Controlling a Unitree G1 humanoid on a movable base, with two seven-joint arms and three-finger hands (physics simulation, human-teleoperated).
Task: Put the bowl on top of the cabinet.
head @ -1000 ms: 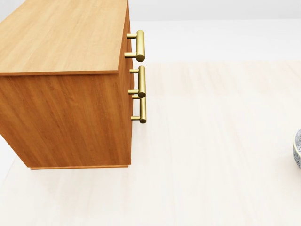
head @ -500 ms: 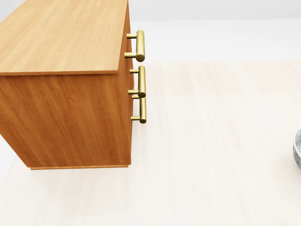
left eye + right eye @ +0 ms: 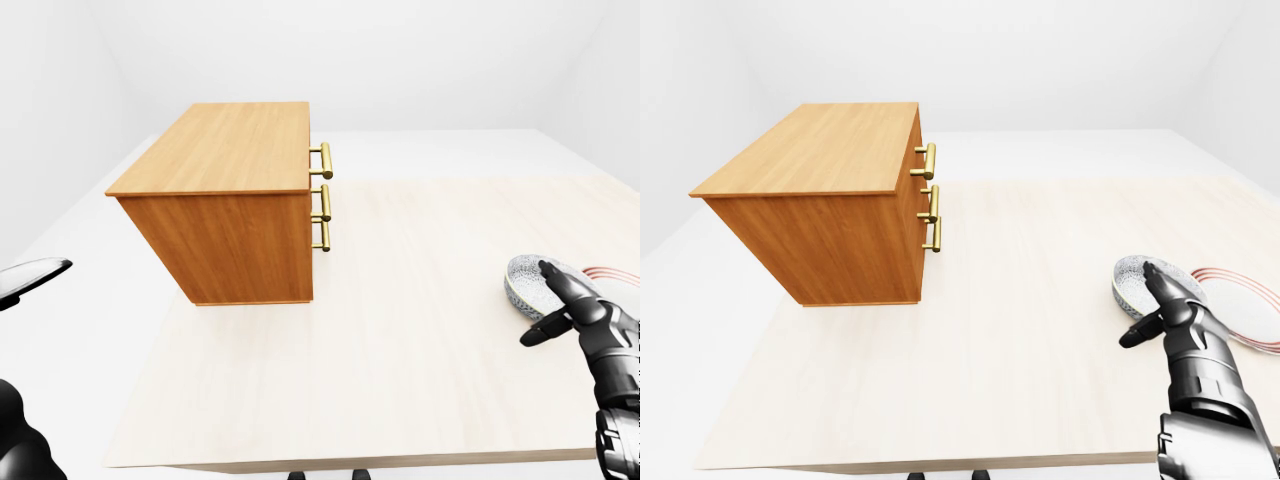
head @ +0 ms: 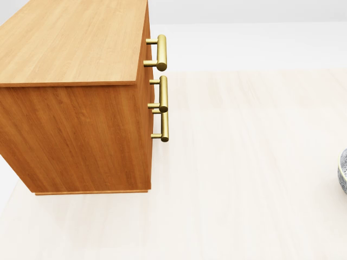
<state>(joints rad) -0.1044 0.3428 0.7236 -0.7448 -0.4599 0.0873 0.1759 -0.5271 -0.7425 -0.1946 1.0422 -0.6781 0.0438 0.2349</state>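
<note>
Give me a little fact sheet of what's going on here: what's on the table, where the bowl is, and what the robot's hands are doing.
surface: pale wooden table
cabinet: on the table, left in the eye views, top bare, three brass handles on its right side
bowl: patterned, on the table at the right
plate: white, red-rimmed, just right of the bowl
right hand: open, at the bowl, not gripping it
left hand: not clearly visible

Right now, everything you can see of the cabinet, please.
The cabinet is a wooden box with an orange-brown grain finish, standing upright on the pale tabletop toward the left of the left-eye view. Three brass bar handles stick out of the face turned to the view's right, stacked one above another. No drawer looks pulled out. Its flat top carries nothing. Neither hand touches it; the bowl sits well apart to the right.
</note>
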